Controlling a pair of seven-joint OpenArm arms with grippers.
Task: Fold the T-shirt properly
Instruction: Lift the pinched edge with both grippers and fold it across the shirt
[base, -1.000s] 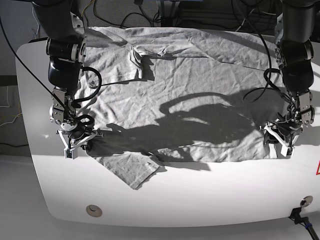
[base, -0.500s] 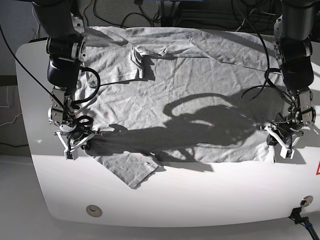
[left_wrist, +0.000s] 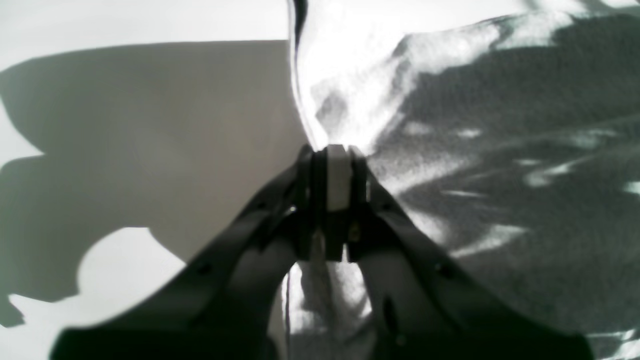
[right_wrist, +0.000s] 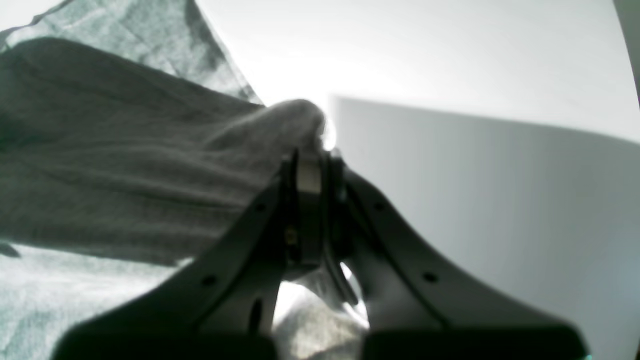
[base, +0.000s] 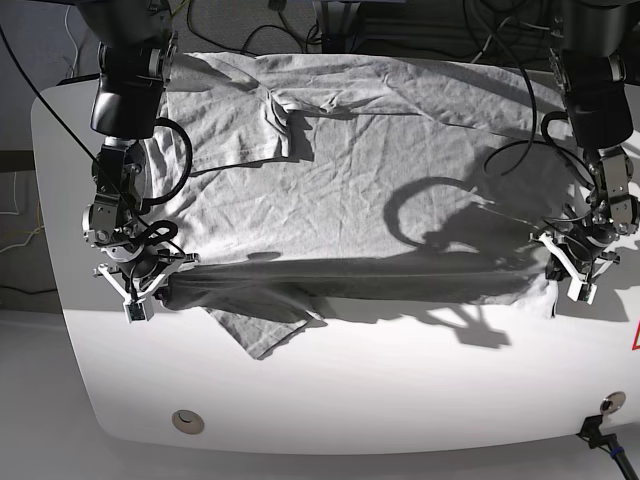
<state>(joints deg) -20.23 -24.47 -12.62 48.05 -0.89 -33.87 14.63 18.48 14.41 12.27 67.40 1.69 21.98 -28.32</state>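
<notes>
My left gripper (base: 574, 268) has its jaws pressed together on the near hem of the T-shirt (base: 370, 170), at the corner that sits on the base view's right; in the left wrist view the grey cloth runs out from between my fingertips (left_wrist: 334, 165) and spreads away to the right, with bare white table (base: 400, 400) to the left. My right gripper (base: 140, 283) is likewise clamped on the hem at the opposite near corner, and the right wrist view shows a bunched fold of fabric (right_wrist: 150, 165) pinched at my fingertips (right_wrist: 310, 170). Between my two grips the near edge is raised off the table in a taut dark band, while the rest of the shirt lies spread and wrinkled toward the far edge. One sleeve (base: 262, 328) pokes out flat below the raised band.
</notes>
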